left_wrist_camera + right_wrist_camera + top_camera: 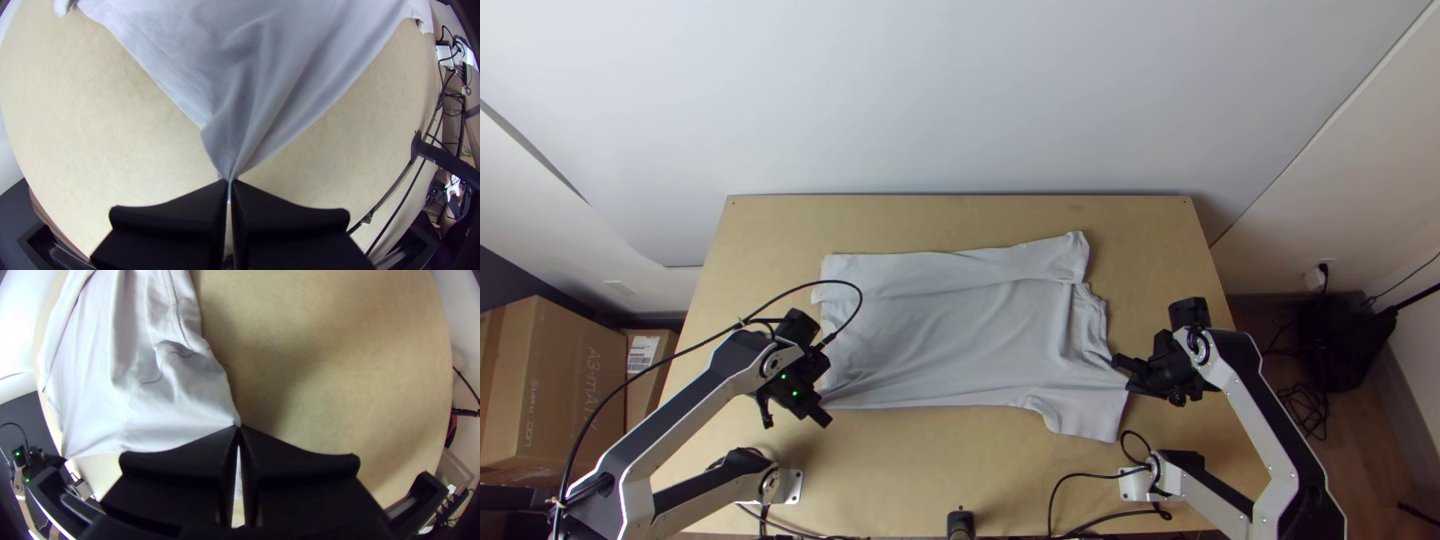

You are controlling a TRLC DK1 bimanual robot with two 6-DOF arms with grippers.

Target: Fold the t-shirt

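Silver-and-black, the left arm (665, 420) rises to the left of the t-shirt (960, 335). Its gripper (824, 417) is at the t-shirt's near left corner, fingers closed on the hem's gathered cloth, from which creases fan out. The white t-shirt lies mostly spread across the middle of the worktop (910, 465), hem leftward and sleeves rightward, with a long overlapping strip along its far side and wrinkles near the right end. At its right edge, by the near sleeve (1085, 410), the right gripper (1117, 362) has its fingers closed on a small pinch of cloth. The right arm (1270, 420) stands to the t-shirt's right.
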